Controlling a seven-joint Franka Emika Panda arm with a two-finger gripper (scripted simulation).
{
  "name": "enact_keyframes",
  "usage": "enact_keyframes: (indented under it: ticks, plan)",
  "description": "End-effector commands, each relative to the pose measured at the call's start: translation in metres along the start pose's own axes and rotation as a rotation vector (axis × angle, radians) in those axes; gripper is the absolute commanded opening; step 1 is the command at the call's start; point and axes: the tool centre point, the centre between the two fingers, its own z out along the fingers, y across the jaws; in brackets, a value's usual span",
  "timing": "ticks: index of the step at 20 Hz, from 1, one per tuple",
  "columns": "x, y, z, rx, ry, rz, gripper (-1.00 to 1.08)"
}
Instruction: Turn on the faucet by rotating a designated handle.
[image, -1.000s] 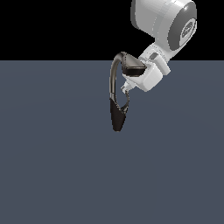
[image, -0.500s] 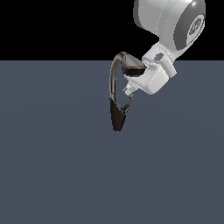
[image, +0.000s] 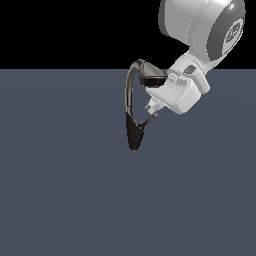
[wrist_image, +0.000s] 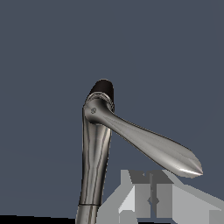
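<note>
A: The handle (image: 148, 121), a thin rigid metal lever, juts from the faucet (image: 133, 112) base mid-table (image: 60, 190).

B: Slick, probably. Push near its tapered tip (most leverage).

A: The tool (image: 151, 106) sits just beside it; I cannot tell whether it's released or clenched.
</note>
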Motion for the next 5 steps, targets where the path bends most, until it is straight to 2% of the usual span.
enact_keyframes:
  ticks: [1, 5]
  plan:
    - [0.030, 0.018, 0.002, -0.003, 0.000, 0.033, -1.00]
    - [0.050, 0.029, 0.002, -0.006, -0.002, 0.041, -1.00]
